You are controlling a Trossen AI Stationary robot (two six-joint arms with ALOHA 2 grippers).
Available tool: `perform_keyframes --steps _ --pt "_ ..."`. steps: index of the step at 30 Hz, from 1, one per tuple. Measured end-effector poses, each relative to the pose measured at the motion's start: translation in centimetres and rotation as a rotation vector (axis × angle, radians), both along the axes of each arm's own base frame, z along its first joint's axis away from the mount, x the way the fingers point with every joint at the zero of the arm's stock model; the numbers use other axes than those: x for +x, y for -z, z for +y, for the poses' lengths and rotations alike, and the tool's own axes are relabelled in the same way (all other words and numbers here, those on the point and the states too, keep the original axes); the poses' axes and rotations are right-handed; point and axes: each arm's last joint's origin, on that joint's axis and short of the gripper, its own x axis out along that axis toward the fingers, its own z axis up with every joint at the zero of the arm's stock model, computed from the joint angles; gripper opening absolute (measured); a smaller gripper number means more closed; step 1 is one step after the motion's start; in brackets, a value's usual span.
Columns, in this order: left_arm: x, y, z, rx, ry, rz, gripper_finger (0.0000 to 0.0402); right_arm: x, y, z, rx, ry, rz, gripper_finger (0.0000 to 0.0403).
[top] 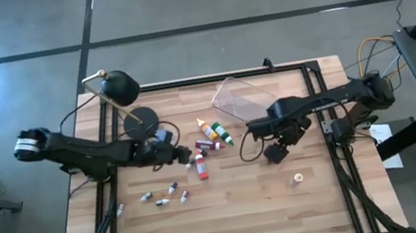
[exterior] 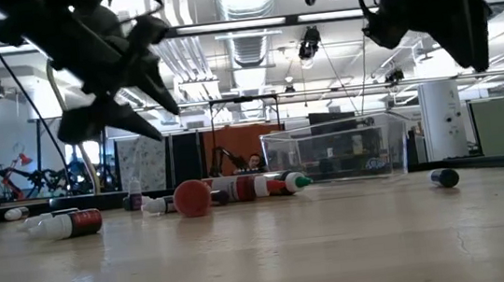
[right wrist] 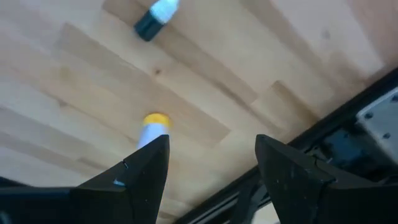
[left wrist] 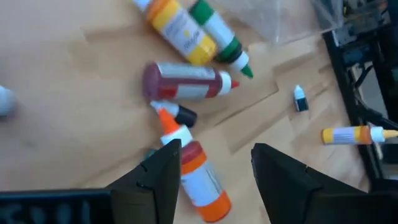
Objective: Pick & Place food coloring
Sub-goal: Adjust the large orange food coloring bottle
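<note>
Several tiny food coloring bottles lie on their sides on the wooden table (top: 239, 211). A cluster holds a yellow one (left wrist: 180, 31), a green-capped one (left wrist: 221, 34), a red one (left wrist: 186, 82) and an orange-and-white one (left wrist: 194, 169). My left gripper (top: 183, 152) (left wrist: 214, 168) hangs open above that cluster, with the orange-and-white bottle under one finger (left wrist: 163, 177). My right gripper (top: 277, 154) (right wrist: 211, 168) is open above bare wood, over a yellow-capped bottle (right wrist: 152, 127) (top: 298, 177). A white-capped bottle (right wrist: 155, 18) lies farther off. The low view shows both grippers (exterior: 135, 97) (exterior: 441, 18) raised off the table.
A clear plastic tub (top: 240, 99) (exterior: 338, 151) stands at the far side, behind the cluster. A black desk lamp (top: 119, 88) stands at the far left. More small bottles (top: 162, 196) are scattered near the left front. The black table frame (right wrist: 348, 143) runs along the right edge.
</note>
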Motion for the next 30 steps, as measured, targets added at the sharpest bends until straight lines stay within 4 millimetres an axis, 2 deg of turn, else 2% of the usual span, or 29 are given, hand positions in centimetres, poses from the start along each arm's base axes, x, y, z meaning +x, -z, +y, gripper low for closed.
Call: perform_keyframes --steps 5,10,15,19,25,30 --pt "2.9 1.1 -0.3 -0.087 -0.036 0.008 0.0152 -1.9 0.8 -1.3 0.005 -0.066 -0.03 0.023" --pt "6.2 2.4 -0.3 -0.142 -0.07 0.13 0.0145 -4.3 1.4 -1.8 -0.031 -0.115 -0.064 0.023" --pt "8.3 2.4 0.0 -0.165 -0.133 0.224 0.0144 -6.2 1.7 -1.8 -0.042 -0.121 -0.148 0.023" --pt "9.0 1.3 0.1 -0.158 -0.157 0.279 0.0144 -7.4 1.7 -1.8 -0.054 -0.118 -0.215 0.0231" --pt "8.7 -0.4 0.2 -0.139 -0.213 0.39 0.0144 -8.8 2.2 -1.7 -0.061 -0.118 -0.25 0.0231" --pt "9.2 1.0 1.1 -0.192 -0.215 0.445 0.0144 -9.6 3.3 -1.6 -0.058 -0.166 -0.219 0.0231"
